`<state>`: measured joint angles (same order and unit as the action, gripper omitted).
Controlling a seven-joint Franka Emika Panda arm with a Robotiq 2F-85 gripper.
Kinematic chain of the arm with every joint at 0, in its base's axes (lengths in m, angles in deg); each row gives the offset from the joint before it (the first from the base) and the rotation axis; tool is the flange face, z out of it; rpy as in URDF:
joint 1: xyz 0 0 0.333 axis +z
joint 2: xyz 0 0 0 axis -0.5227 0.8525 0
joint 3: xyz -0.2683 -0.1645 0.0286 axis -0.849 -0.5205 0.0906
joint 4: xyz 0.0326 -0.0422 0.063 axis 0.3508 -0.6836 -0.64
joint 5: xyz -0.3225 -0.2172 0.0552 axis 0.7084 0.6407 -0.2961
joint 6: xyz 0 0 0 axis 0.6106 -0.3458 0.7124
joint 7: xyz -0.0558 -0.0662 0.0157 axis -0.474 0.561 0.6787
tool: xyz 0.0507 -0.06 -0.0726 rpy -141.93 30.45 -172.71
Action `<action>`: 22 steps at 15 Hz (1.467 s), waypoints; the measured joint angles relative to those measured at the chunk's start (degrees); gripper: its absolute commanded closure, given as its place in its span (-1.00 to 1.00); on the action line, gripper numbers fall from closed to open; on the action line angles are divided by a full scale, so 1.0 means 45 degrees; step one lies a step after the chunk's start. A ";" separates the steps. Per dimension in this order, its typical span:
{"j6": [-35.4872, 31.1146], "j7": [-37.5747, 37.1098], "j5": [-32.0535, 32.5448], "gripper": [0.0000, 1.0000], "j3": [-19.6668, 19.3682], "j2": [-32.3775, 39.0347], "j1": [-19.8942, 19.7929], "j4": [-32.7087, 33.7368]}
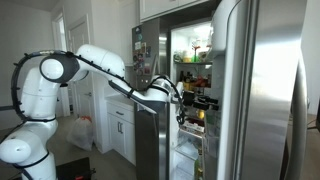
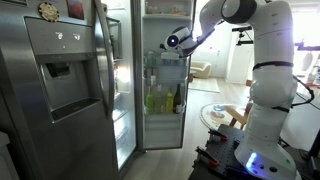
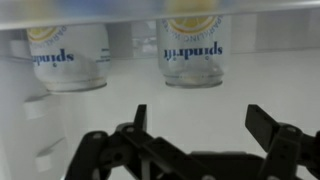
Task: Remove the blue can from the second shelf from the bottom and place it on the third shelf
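Note:
The wrist view is upside down. It shows two pale bluish cans with inverted "spindrift" lettering standing on a white fridge shelf (image 3: 200, 100), one at the left (image 3: 68, 55) and one nearer the middle (image 3: 193, 50). My gripper (image 3: 200, 120) is open and empty, a short way in front of the middle can and not touching it. In both exterior views the gripper (image 1: 183, 97) (image 2: 172, 42) reaches into the open fridge at shelf height. The cans are not discernible in the exterior views.
One fridge door stands open beside my arm. Green and yellow bottles (image 2: 160, 98) stand on a lower shelf. Bottles and jars (image 1: 193, 50) fill other shelves. A shelf edge (image 3: 160, 12) runs across the cans.

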<state>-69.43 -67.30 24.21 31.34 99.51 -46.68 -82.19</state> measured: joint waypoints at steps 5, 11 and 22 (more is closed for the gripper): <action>0.0476 -0.0039 0.0650 -1.00 0.0003 -0.1374 0.0280 -0.1298; 0.0653 -0.1008 0.2976 -1.00 0.0066 -0.3469 0.0769 -0.3606; 0.0652 -0.3232 0.7415 -1.00 -0.0524 -0.6900 0.1765 -0.7274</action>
<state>-66.49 -81.84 57.57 28.99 68.46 -38.73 -114.92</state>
